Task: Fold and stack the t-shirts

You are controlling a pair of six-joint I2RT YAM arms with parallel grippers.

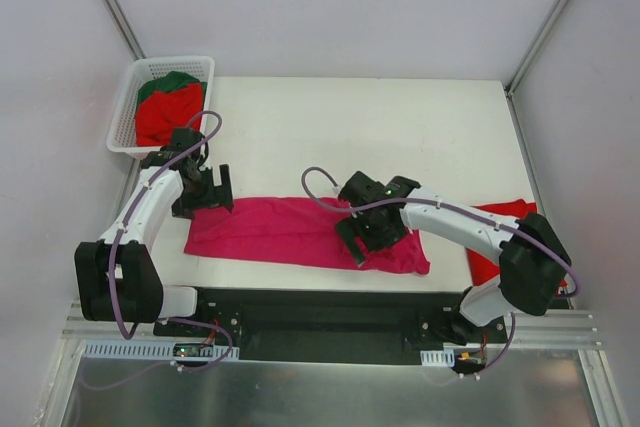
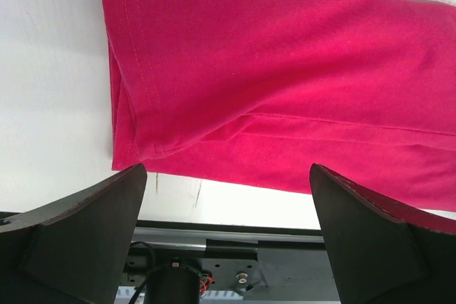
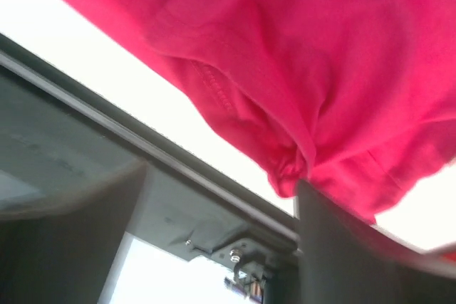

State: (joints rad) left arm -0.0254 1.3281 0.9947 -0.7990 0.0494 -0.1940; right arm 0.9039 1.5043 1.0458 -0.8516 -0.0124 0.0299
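White table (image 1: 400, 127) bears the magenta t-shirt (image 1: 280, 232), long axis running left-right.

We have wide passing room over the bare far half of the white table (image 1: 400, 127); the magenta t-shirt (image 1: 270, 230) stretches along the near edge; the right gripper (image 1: 368, 237) crowds its right part, the left gripper (image 1: 208, 195) its left end; the lattice basket (image 1: 122, 117) blocks the far-left corner; a red t-shirt (image 1: 505, 210) lies by the right edge.
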